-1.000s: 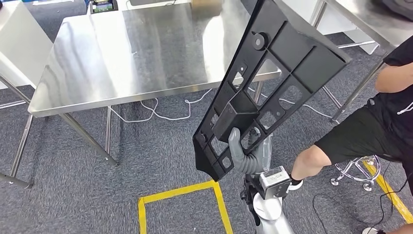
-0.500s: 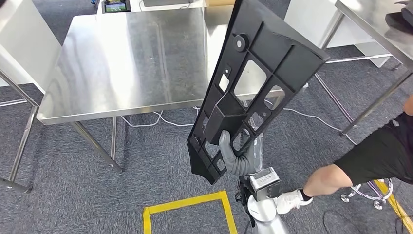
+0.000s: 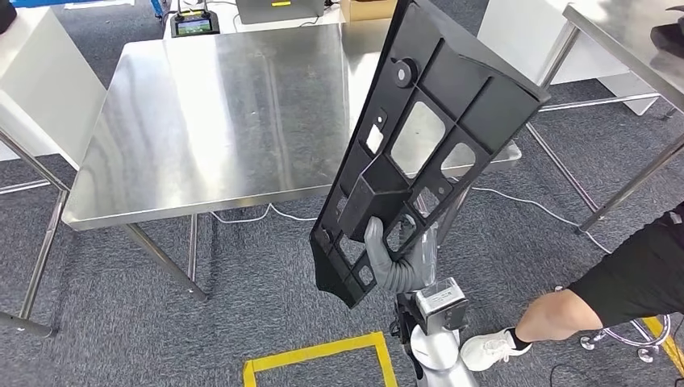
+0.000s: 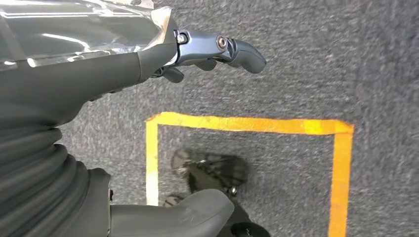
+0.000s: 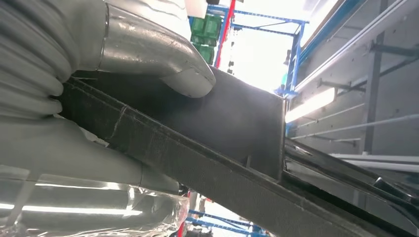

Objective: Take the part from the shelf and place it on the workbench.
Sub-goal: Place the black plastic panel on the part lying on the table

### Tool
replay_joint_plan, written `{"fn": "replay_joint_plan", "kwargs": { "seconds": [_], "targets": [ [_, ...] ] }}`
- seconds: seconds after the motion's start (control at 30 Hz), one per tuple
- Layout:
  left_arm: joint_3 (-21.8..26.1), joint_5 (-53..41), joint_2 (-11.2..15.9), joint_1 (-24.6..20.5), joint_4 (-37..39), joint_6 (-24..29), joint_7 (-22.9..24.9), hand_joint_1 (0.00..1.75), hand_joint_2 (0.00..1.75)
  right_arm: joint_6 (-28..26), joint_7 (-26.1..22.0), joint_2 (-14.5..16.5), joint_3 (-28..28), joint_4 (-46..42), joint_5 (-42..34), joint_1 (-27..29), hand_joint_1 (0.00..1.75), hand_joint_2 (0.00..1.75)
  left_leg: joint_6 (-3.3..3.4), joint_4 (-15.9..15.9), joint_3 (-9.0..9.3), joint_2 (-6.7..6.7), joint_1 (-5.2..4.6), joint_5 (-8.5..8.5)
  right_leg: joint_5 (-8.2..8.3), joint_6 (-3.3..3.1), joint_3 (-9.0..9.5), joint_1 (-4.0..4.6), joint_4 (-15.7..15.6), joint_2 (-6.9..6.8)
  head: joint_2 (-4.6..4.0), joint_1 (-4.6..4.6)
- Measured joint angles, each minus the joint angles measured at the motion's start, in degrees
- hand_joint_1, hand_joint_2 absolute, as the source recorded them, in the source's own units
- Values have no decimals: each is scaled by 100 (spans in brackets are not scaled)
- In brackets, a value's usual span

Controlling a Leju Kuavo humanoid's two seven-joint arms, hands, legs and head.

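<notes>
The part (image 3: 427,121) is a long black plastic panel with ribs and several cut-outs. My right hand (image 3: 395,262) grips it near its lower end and holds it up, tilted, in front of me. Its upper end overlaps the right part of the steel workbench (image 3: 218,121) in the head view. In the right wrist view the grey thumb (image 5: 148,54) presses on the part's black edge (image 5: 222,123). My left hand (image 4: 148,74) hangs over the carpet; its fingers (image 4: 232,49) and thumb are apart with nothing between them.
A yellow tape square (image 3: 323,355) marks the carpet at my feet and appears again below the left hand (image 4: 247,123). A seated person's leg (image 3: 613,290) is at the right. A second steel table (image 3: 629,40) stands at the far right. White cables lie under the workbench.
The whole picture has shifted: the workbench now sits nearer and more central, and the person lies closer to the right edge. The part stays in my right hand, a little more upright.
</notes>
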Motion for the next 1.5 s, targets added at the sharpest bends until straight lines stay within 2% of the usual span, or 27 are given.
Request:
{"fn": "replay_joint_plan", "kwargs": {
  "seconds": [0.03, 0.07, 0.1, 0.13, 0.17, 0.23, 0.3, 0.4, 0.47, 0.5, 0.57, 0.63, 0.77, 0.83, 0.9, 0.93, 0.97, 1.0, 1.07, 1.1, 1.13, 1.2, 1.27, 1.33, 1.43, 1.47, 1.5],
  "targets": [
    [0, -4, 5, 2, 1, -6, -1, 0, 175, 0, 1, 0, -4, -1, 0, 1, 175, 175, -55, -385, 122, 16, 49, 296, -57, 50, 53, -29, -2, 4, 0, 0],
    [0, -11, 9, 3, 5, -16, -3, 0, 175, 0, 4, -1, -9, -2, 1, 1, 175, 175, -101, -727, 238, 33, 74, 447, -113, 104, 120, -50, 4, 8, 0, -3],
    [-1, -23, 12, 0, 10, -26, -6, 0, 175, -1, 5, 0, -15, -4, 2, -3, 175, 175, -97, -963, 336, 46, 73, 492, -165, 162, 136, -45, 5, 6, 1, -14],
    [-1, -35, 15, -1, 14, -35, -9, 0, 175, -2, 8, 1, -20, -8, 7, -4, 175, 175, -52, -1087, 388, 57, 60, 487, -206, 222, 160, -29, 12, 5, 1, -12],
    [-1, -44, 17, -2, 17, -40, -12, 0, 175, -3, 9, 1, -23, -14, 11, -4, 175, 175, 25, -1095, 406, 66, 31, 398, -228, 275, 203, -1, 19, 6, 1, -11],
    [0, -51, 21, -2, 13, -39, -19, 0, 175, -4, 10, -1, -25, -32, 20, -6, 175, 175, 199, -1118, 482, 51, -5, 430, -260, 345, 245, 29, 61, -1, 1, 9],
    [0, -54, 23, -11, 9, -39, -27, 0, 175, -4, 9, -3, -24, -46, 21, -19, 175, 175, 317, -1143, 576, 30, -41, 393, -340, 327, 28, 31, 465, -7, 0, 16],
    [-1, -64, 27, -17, 9, -40, -32, 0, 175, -8, 9, -16, -27, -49, 28, -3, 175, 175, 434, -1152, 679, 8, -104, 291, -667, 225, -744, 57, 1544, -10, 1, 24],
    [-2, -82, 22, -16, 9, -44, -29, 0, 175, -14, 10, -27, -30, -49, 33, 16, 175, 175, 473, -1152, 788, -19, -165, 201, -709, 206, -1040, 112, 1672, -10, 1, 26],
    [-4, -93, 17, -17, 9, -45, -26, 0, 175, -17, 10, -30, -31, -51, 37, 19, 175, 175, 485, -1153, 858, -31, -198, 152, -571, 214, -1045, 150, 1449, -10, 1, 26],
    [-13, -109, 2, -25, 10, -46, -10, 0, 175, -22, 10, -31, -38, -61, 52, 29, 175, 175, 496, -1154, 991, -49, -256, 52, -77, 197, -908, 237, 742, -15, 1, 15],
    [-22, -117, -8, -45, 9, -50, 12, 0, 175, -26, 16, -32, -52, -79, 76, 43, 175, 175, 473, -1150, 1063, -65, -297, -39, 243, 97, -792, 274, 325, -26, 1, 9],
    [-31, -157, 9, -91, -2, -67, 27, 0, 175, -28, 26, -22, -86, -114, 92, 67, 175, 175, 392, -931, 1038, -66, -298, -138, 332, -12, -634, 172, 245, -9, 1, 14],
    [-42, -179, 17, -108, -7, -81, 27, 0, 175, -28, 26, -9, -103, -135, 95, 69, 175, 175, 302, -454, 759, -41, -253, -272, 285, -75, -543, 151, 228, -8, 1, 14],
    [-58, -188, 17, -113, -7, -99, 27, 0, 175, -28, 26, -3, -119, -144, 96, 85, 175, 175, 209, 153, 336, -22, -178, -513, 225, -109, -496, 147, 228, -6, 1, 11],
    [-64, -191, 20, -112, -7, -103, 27, 0, 175, -28, 26, -2, -127, -144, 96, 101, 175, 175, 173, 318, 170, -16, -139, -568, 194, -104, -470, 140, 228, 1, 1, 11],
    [-69, -195, 23, -112, -7, -105, 27, 0, 175, -29, 26, -2, -134, -144, 96, 117, 175, 175, 138, 311, 89, -10, -101, -510, 161, -86, -434, 129, 228, 10, 1, 11],
    [-73, -199, 27, -112, -7, -105, 27, 0, 175, -30, 26, -2, -140, -144, 96, 130, 175, 175, 104, 115, 110, -2, -64, -334, 125, -60, -387, 111, 228, 19, 0, 11],
    [-79, -205, 26, -113, -7, -108, 27, 0, 175, -31, 26, -2, -151, -148, 98, 138, 175, 175, 36, -550, 346, 0, -12, 93, 44, 19, -279, 76, 226, 31, 1, 9],
    [-82, -207, 21, -118, -6, -110, 28, 0, 175, -30, 26, -1, -156, -151, 105, 134, 175, 175, 43, -785, 444, 2, -12, 110, 7, 65, -244, 74, 224, 34, 1, 4],
    [-84, -207, 16, -123, -5, -112, 31, 0, 175, -30, 26, 2, -161, -156, 121, 132, 175, 175, 75, -912, 508, -1, -26, 86, -29, 111, -237, 85, 214, 33, 1, 2],
    [-84, -206, 13, -123, -4, -111, 39, 0, 175, -26, 32, 10, -168, -164, 210, 124, 175, 175, 219, -937, 541, 1, -61, -3, -60, 204, -189, 115, 248, 37, 1, 0],
    [-83, -205, 10, -122, -5, -109, 44, 0, 175, -26, 44, 16, -168, -168, 362, 101, 175, 175, 334, -964, 643, -6, -72, 98, -111, 268, -156, 124, 349, 31, 1, 7],
    [-83, -205, 5, -138, -7, -109, 45, 0, 175, -42, 56, 24, -163, -166, 495, 45, 175, 175, 401, -973, 740, -5, -87, 106, -263, 264, -356, 123, 719, 13, 1, 17],
    [-83, -212, -2, -150, -7, -130, 27, 0, 175, -150, 110, 31, -154, -144, 796, -37, 175, 175, 457, -969, 769, -16, -119, 84, -621, 199, -1024, 142, 1639, 4, 1, 24],
    [-83, -220, -8, -150, -7, -140, 17, 0, 175, -219, 157, 31, -141, -123, 972, -86, 175, 175, 468, -969, 780, -27, -137, 65, -671, 193, -1173, 154, 1724, 4, 1, 26],
    [-83, -231, -17, -152, -7, -145, 9, 0, 175, -303, 222, 31, -116, -91, 1193, -165, 175, 175, 476, -970, 800, -41, -158, 43, -608, 203, -1223, 171, 1606, 4, 1, 27]
  ]
}}
